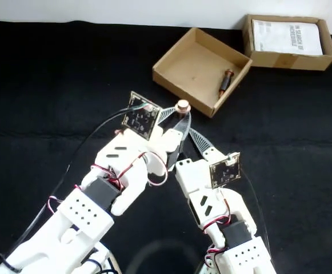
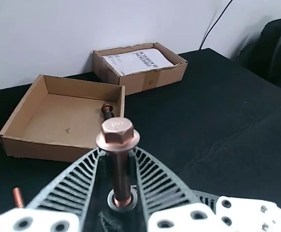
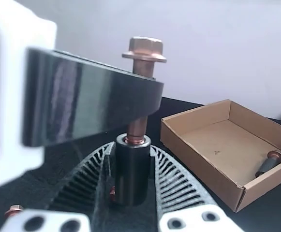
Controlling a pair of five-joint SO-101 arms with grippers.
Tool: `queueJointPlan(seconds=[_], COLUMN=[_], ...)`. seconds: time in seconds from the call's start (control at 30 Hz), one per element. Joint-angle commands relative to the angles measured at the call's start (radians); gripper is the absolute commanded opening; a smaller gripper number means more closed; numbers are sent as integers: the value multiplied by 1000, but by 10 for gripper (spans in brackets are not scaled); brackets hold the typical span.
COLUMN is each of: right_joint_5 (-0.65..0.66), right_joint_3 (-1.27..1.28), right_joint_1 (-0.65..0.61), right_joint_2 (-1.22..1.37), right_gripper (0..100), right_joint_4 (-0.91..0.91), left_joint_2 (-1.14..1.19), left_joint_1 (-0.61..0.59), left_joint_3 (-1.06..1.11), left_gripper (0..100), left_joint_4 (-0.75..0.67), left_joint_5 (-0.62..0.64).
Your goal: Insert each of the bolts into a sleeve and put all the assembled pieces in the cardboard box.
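So the copper bolt [image 2: 117, 137] stands upright, hex head up, clamped in the left gripper [image 2: 117, 155], its tip down inside the black sleeve [image 3: 132, 169] that the right gripper [image 3: 132, 151] squeezes. The cardboard box [image 1: 180, 63] sits just behind with one assembled piece [image 1: 227, 81] in it. A loose bolt [image 2: 18, 197] lies nearby.

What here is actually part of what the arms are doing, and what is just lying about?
Part of the job: bolt in the left fingers; black sleeve in the right fingers; cardboard box; assembled piece lying in it; loose bolt on the table.
Just lying about: second box; printed sheet inside it.
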Motion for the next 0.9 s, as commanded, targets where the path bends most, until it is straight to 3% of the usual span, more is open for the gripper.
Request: queueJointPlan(seconds=[0.0,0.1,0.3,0.57,0.87], right_joint_5=[9,9,9,9,11], right_joint_3=[53,53,53,53,51], right_joint_1=[-5,-4,-4,-4,-2], right_joint_2=[-19,-19,-19,-19,-19], right_gripper=[6,6,6,6,6], right_joint_4=[-7,-5,-5,-7,-7], left_joint_2=[2,-12,-93,-206,-349], left_joint_1=[-16,-19,-18,-19,-27], left_joint_3=[-54,-50,-54,-58,-122], left_gripper=[9,9,30,313,322], left_joint_4=[-18,-11,175,437,626], left_joint_5=[-5,-5,-5,2,2])
